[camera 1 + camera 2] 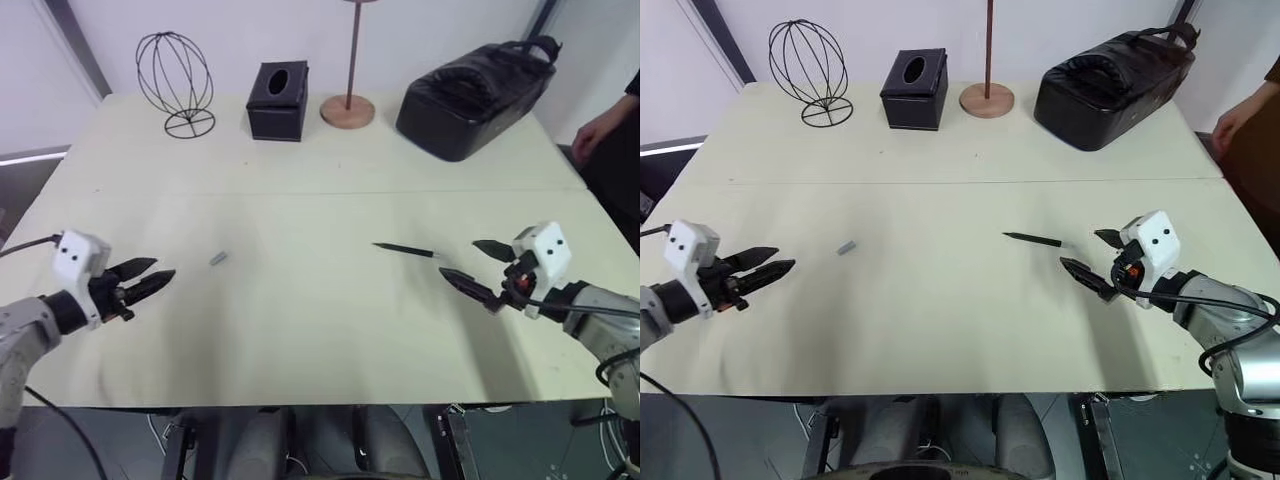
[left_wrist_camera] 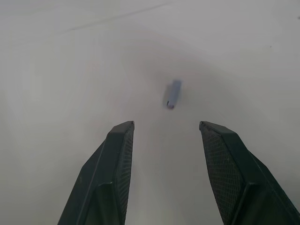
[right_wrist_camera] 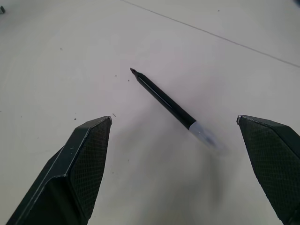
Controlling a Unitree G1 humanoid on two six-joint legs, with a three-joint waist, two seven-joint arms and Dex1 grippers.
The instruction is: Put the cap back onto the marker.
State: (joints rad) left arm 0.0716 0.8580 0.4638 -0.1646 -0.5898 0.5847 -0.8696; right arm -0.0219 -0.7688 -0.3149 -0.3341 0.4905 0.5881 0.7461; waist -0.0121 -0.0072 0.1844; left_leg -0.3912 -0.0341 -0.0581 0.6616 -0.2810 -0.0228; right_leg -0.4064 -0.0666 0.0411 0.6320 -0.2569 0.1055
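Both arms held low and forward, one at each side, forearms angled inward. Left hand (image 1: pixel 152 277) pointing toward the middle and slightly downward, its two black fingers (image 2: pixel 112 164) spread apart with nothing between them, white wrist block behind. Right hand (image 1: pixel 478 268) mirroring it from the other side, aimed inward and a little down, fingers (image 3: pixel 84 164) parted wide, nothing gripped. Neither hand touching anything; fingertips of the two hands well apart, facing each other.
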